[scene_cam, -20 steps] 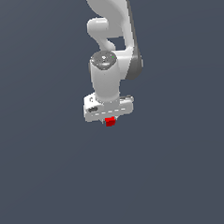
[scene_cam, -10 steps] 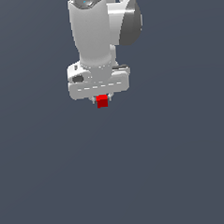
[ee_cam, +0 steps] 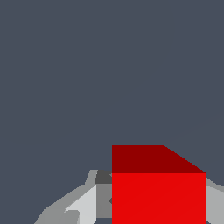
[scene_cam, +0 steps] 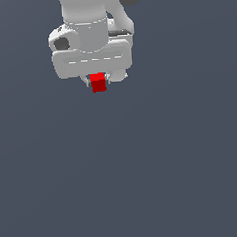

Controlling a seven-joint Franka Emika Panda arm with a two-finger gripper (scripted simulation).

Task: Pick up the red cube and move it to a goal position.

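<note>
The red cube is a tiny bright red block held between the fingertips of my white gripper, just under the wide white hand in the upper part of the exterior view. The gripper is shut on the cube. In the wrist view the red cube fills the space between two grey fingers, one on each side of it. The cube hangs above a plain dark grey surface and touches nothing else. No goal marker shows in either view.
A plain dark grey surface fills both views. The white arm rises out of the exterior view's top edge.
The gripper, with the red cube in it, has moved up in the exterior view and grown larger in the picture. The cube has stayed in the grip.
</note>
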